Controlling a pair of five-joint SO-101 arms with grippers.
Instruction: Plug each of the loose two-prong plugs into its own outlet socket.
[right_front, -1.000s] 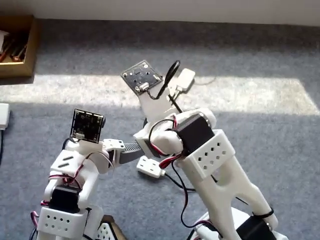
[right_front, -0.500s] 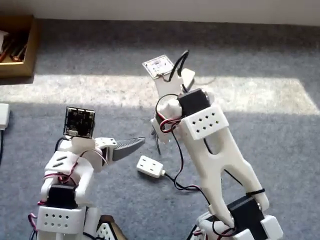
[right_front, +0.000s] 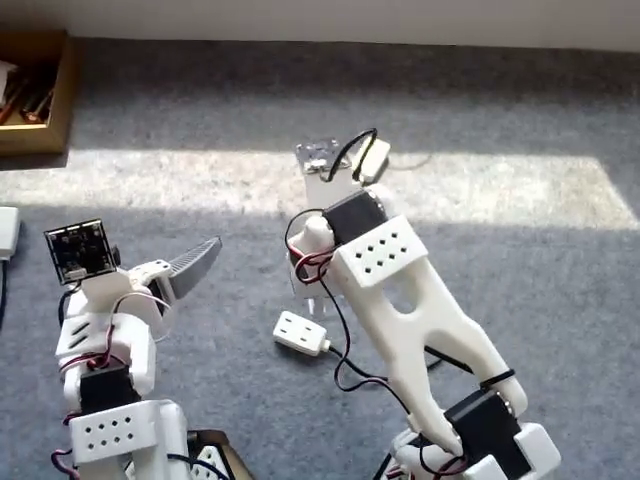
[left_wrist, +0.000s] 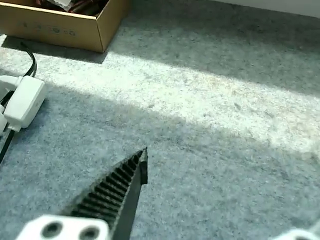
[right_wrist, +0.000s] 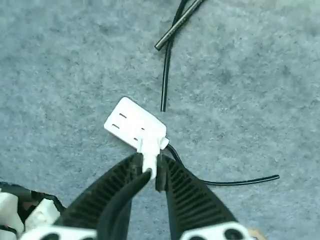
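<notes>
Grey carpet (right_front: 520, 300), one lot, crossed by a sunlit band in the upper half of the high view. The widest open room lies at right and along the top, with a further bare stretch between the two arms at left centre. Socket (right_front: 300, 333): white, flat on the carpet just below frame centre, with a black lead (right_wrist: 240, 181) leaving its right end. Its face has pairs of slots; no writing can be made out. Right claw (right_wrist: 150, 160): clenched on a small white plug (right_wrist: 150, 150), held in the air short of the socket. The prongs are not seated, as the plug is still clear of the socket. Left claw (right_front: 192, 264): released, hanging at left centre, well apart from the socket. One toothed finger (left_wrist: 120, 185) shows in the left wrist view; the other is cut off at the frame edge. Second white body (right_front: 373, 158): upper centre, half hidden behind the right arm's camera board, type not made out. Loose black cable (right_wrist: 166, 75): on the carpet near the socket. Box (right_front: 35, 95): cardboard, upper left corner, cut by the frame edge, with faint print on its side that is not legible. White charger (left_wrist: 22, 102): with black cord, at the left edge, partly cut off.
</notes>
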